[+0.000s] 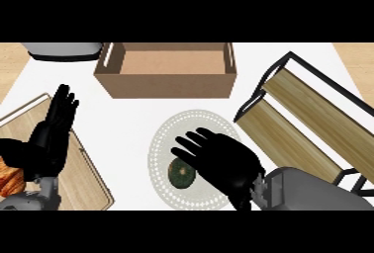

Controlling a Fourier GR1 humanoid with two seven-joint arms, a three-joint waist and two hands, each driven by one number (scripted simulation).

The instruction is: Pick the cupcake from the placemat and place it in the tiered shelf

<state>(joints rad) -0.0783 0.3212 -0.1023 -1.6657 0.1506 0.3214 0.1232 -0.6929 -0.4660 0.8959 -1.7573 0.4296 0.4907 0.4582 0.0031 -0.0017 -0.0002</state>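
Right hand (223, 160) sits low in the head view, palm down over the round white placemat (164, 133). Its fingers (191, 140) are spread apart and slightly bent, pointing up-left, not clamped on anything. The cupcake (179, 173) lies on the placemat's near half, dark green top showing, just left of the palm and close to the finger side of the hand; can't tell whether they're touching. Grey forearm (306, 190) comes in from the lower right.

Left hand (51, 133) is at the view's left, open, fingers straight and close together, pointing up, over a wooden board (91, 183) on the bench (131, 118). Something orange-brown (9, 180) shows at the left edge beside that wrist, too cut off to tell what it is.

Right of the placemat: the tiered shelf (306, 123), black frame with light wooden slats, running diagonally, with nothing on the slats.

Further back, centre: open cardboard box (168, 79), well apart from the placemat. Far left corner: a white and black object (62, 50), mostly cropped.
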